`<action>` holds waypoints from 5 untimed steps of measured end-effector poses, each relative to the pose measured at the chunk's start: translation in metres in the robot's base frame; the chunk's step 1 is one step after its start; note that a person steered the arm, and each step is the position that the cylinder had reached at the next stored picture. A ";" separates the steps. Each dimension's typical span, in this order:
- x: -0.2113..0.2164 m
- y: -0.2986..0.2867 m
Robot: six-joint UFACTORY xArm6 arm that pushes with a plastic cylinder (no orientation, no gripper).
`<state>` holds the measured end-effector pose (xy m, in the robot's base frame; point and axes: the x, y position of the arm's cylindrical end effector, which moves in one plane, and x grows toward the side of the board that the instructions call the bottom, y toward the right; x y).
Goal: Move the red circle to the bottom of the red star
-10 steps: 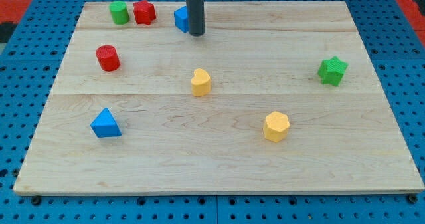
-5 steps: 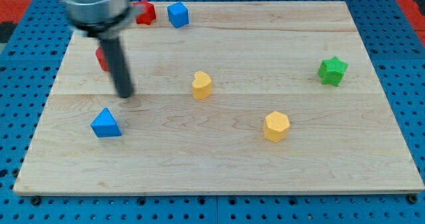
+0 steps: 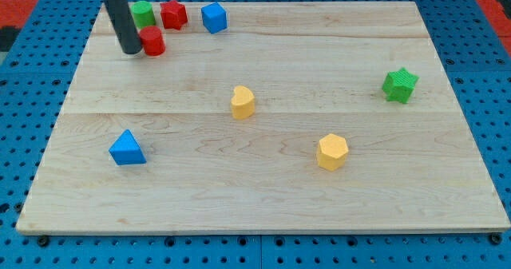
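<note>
The red circle (image 3: 152, 41) is a short red cylinder near the view's top left of the wooden board (image 3: 263, 197). The red star (image 3: 173, 14) lies just above and to the right of it, close to the top edge. My tip (image 3: 130, 51) touches the red circle's left side; the dark rod rises up and to the left out of view.
A green circle (image 3: 143, 13) sits left of the red star and a blue cube (image 3: 213, 17) right of it. A yellow block (image 3: 243, 101) is mid-board, a yellow hexagon (image 3: 332, 152) lower right, a blue triangle (image 3: 127, 148) lower left, a green star (image 3: 399, 85) far right.
The rod swung from the blue cube down to the left side, then back up. The red circle has moved up and right, from below the green circle to just below the red star's left.
</note>
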<state>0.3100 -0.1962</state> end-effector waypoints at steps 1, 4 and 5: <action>0.007 0.015; 0.026 0.226; 0.082 0.251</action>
